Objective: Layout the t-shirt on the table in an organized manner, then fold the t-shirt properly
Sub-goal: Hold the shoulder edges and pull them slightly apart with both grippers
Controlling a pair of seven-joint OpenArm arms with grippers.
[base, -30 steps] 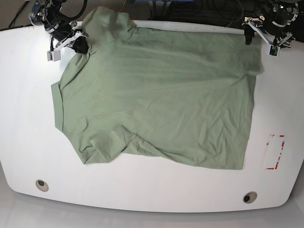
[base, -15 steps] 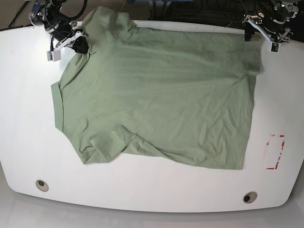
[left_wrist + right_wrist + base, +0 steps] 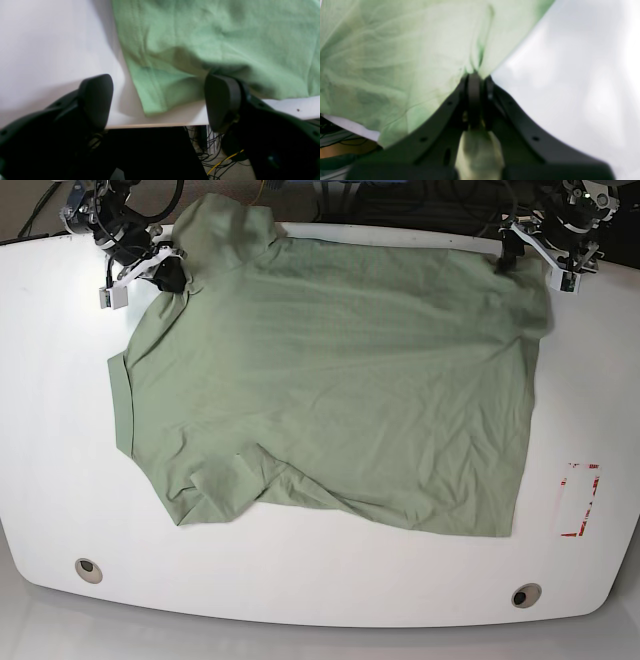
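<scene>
Step in hand: layout, not yet folding. The shirt (image 3: 330,380) lies spread over most of the table (image 3: 50,430), wrinkled, one sleeve bunched at the near-left edge in base view.

R claw (image 3: 476,77): fingers pressed together, pinching a pleat of shirt fabric; cloth fans away ahead of the tips and to one side, bare table on the other.

L claw (image 3: 160,100): fingers wide apart, holding nothing. Shirt corner sits between and just ahead of the pads, at the table's far edge; not gripped.

Next move, as I judge it: bring L claw fwd onto that corner, close, then pull both claws apart to tension the far edge flat. Avoid dragging cloth off the edge.
</scene>
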